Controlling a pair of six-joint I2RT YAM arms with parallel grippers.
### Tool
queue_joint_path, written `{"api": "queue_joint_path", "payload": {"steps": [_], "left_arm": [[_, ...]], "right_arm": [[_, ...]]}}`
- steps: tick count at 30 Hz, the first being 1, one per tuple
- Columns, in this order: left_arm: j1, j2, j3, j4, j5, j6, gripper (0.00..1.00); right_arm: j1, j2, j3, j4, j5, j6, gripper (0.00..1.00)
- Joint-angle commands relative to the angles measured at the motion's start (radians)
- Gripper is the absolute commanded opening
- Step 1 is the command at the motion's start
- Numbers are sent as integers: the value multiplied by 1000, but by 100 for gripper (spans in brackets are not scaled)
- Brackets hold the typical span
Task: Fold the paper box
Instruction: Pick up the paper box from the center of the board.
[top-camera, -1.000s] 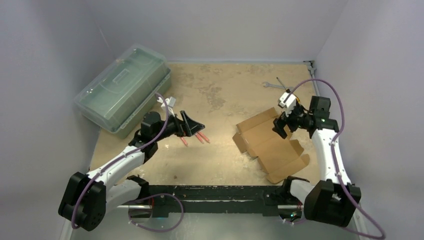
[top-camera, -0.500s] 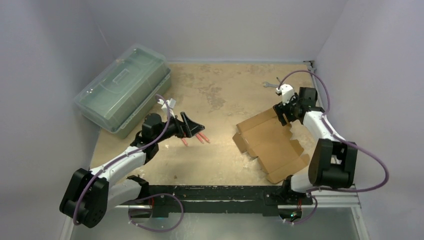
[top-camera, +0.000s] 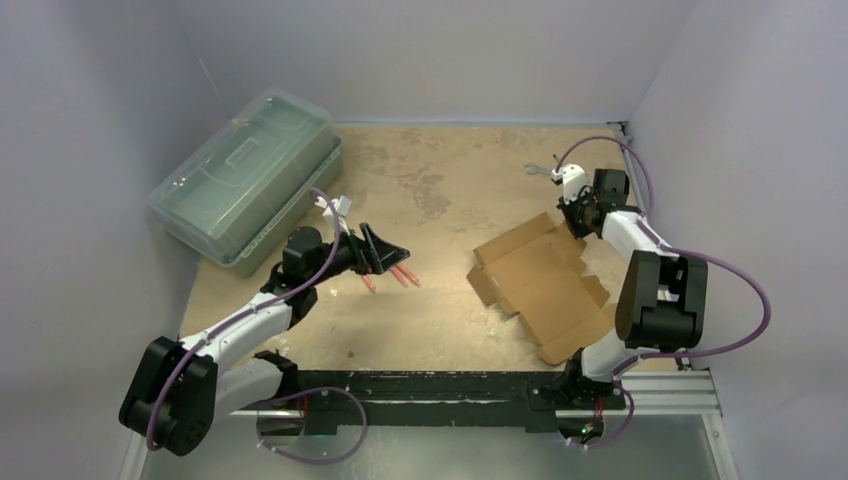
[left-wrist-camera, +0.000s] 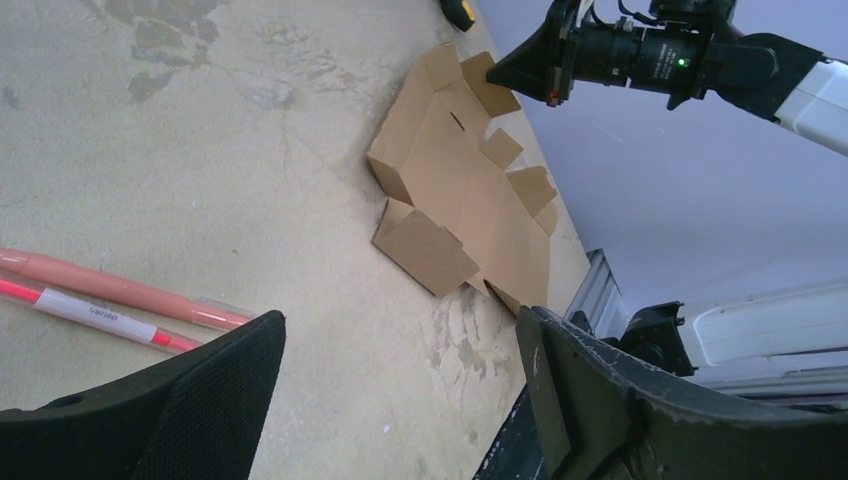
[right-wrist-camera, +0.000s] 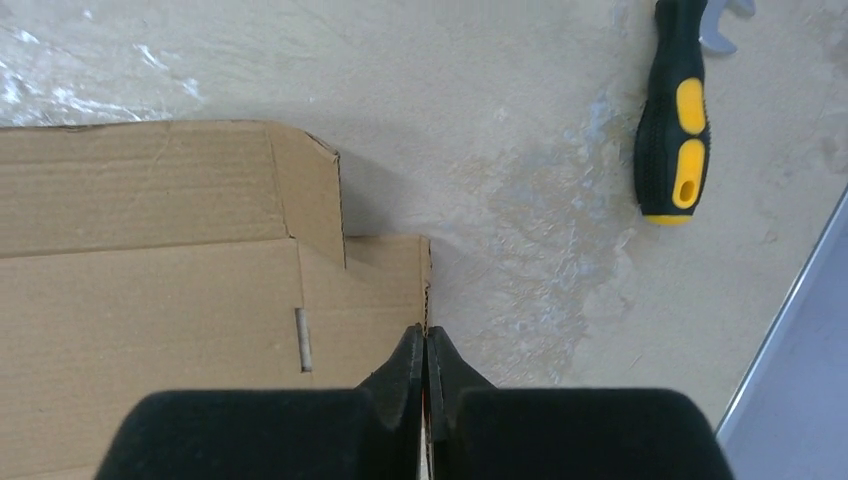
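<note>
The paper box (top-camera: 540, 285) is a flat brown die-cut cardboard sheet with flaps, lying on the table's right half. It also shows in the left wrist view (left-wrist-camera: 455, 190) and the right wrist view (right-wrist-camera: 150, 280). My right gripper (top-camera: 577, 224) is at the sheet's far right corner. Its jaws (right-wrist-camera: 426, 335) are shut on the thin edge of a small flap there. My left gripper (top-camera: 393, 250) hovers left of centre, apart from the box. It (left-wrist-camera: 400, 318) stands wide open with nothing between its fingers.
Two pink pens (top-camera: 395, 275) lie just under the left gripper and show in its wrist view (left-wrist-camera: 110, 295). A translucent green case (top-camera: 245, 175) sits at the far left. A black-and-yellow screwdriver (right-wrist-camera: 675, 110) and a wrench (top-camera: 537, 170) lie beyond the box by the right wall.
The right gripper moved farther back to the box's far right corner and closed on the flap's edge. The left arm stayed in place, its jaws slightly narrower.
</note>
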Motion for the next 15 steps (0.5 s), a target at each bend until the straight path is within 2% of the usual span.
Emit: {"api": "queue_joint_path", "payload": {"steps": [1, 7, 10, 12, 15], "left_arm": [[-4, -15, -20, 137, 55, -11, 85], [-4, 1, 5, 212, 63, 16, 87], [-4, 64, 37, 276, 62, -18, 87], [-4, 107, 64, 329, 70, -41, 91], [-6, 148, 96, 392, 52, -65, 92]], "right_arm": [[5, -69, 99, -4, -128, -34, 0], [76, -144, 330, -306, -508, -270, 0], [157, -112, 467, -491, -577, -388, 0], [214, -108, 520, -562, -583, -449, 0], [279, -121, 542, -630, -601, -505, 0]]}}
